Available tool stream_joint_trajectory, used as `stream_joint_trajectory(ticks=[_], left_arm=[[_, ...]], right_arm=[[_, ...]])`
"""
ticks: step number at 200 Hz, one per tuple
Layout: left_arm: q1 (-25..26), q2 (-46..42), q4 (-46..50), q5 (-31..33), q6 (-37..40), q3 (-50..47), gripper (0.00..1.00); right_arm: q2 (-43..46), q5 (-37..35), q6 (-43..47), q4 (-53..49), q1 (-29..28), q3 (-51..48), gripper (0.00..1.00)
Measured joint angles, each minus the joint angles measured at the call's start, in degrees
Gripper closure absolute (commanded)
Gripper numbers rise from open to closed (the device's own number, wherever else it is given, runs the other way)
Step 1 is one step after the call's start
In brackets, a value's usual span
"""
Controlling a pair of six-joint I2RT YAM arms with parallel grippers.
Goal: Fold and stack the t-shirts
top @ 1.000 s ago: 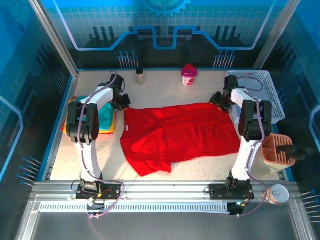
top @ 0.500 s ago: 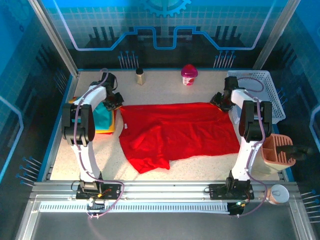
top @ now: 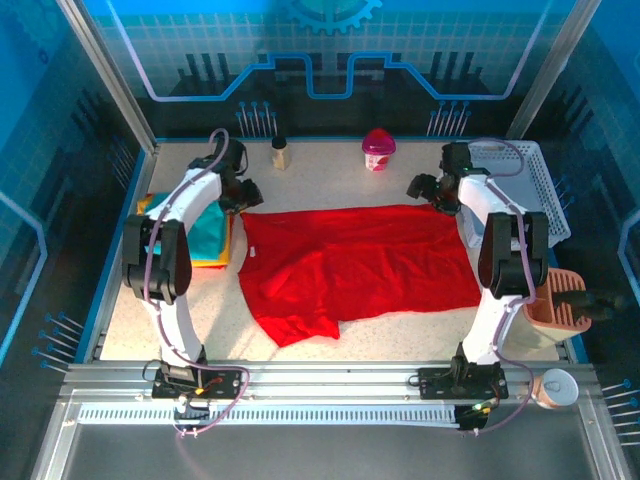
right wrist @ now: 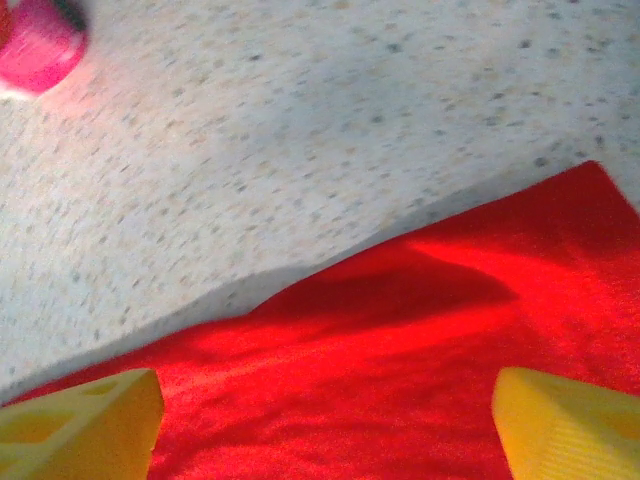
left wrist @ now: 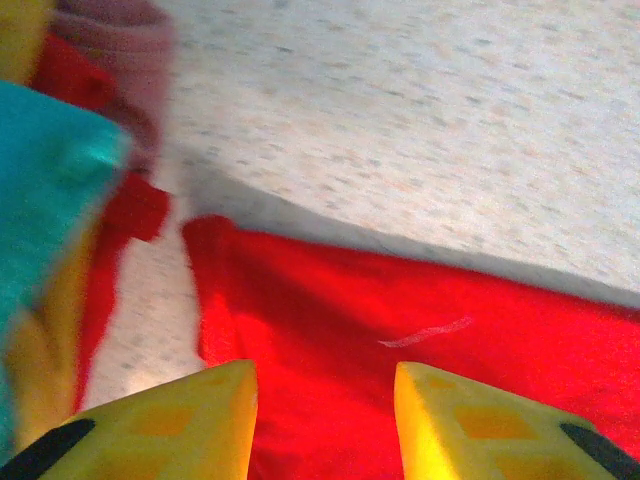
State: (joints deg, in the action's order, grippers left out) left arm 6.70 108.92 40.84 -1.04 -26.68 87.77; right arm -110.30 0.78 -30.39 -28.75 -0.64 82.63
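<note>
A large bright red t-shirt lies spread flat across the middle of the table, with its front left part folded into a point. My left gripper hovers over its far left corner. In the left wrist view that gripper is open, its yellow fingers parted above the red t-shirt. My right gripper sits at the far right corner. In the right wrist view it is wide open over the red cloth. Folded teal, yellow and orange t-shirts are stacked at the left; the teal one shows beside the left fingers.
A white lattice basket stands at the back right. A pink cup and a small brown bottle stand along the back edge. A terracotta holder sits at the right edge.
Both grippers have opened and let go of the red t-shirt's far corners. Each has drawn slightly back from the cloth. The shirt lies flatter than a second ago.
</note>
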Motion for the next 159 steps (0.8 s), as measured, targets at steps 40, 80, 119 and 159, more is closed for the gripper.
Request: stream_joint_trajectory(ticks=[40, 80, 119, 159], left_arm=[[7.54, -3.32, -1.53, -0.22, -1.49, -5.62, 0.58], [9.49, 1.07, -2.56, -0.76, -2.36, -8.20, 0.59], [9.31, 9.88, 0.81, -0.26, -1.44, -2.56, 0.59], [7.10, 15.56, 3.17, 0.15, 0.87, 6.40, 0.61]], right_arm=[[3.98, -1.07, 1.29, -1.73, -4.11, -2.73, 0.12], [4.11, -1.25, 0.46, -1.79, -7.39, -8.17, 0.13], [-2.12, -2.03, -0.68, -1.64, -9.27, -7.52, 0.14], [-7.17, -1.90, -1.11, -2.47, -9.57, 0.22, 0.15]])
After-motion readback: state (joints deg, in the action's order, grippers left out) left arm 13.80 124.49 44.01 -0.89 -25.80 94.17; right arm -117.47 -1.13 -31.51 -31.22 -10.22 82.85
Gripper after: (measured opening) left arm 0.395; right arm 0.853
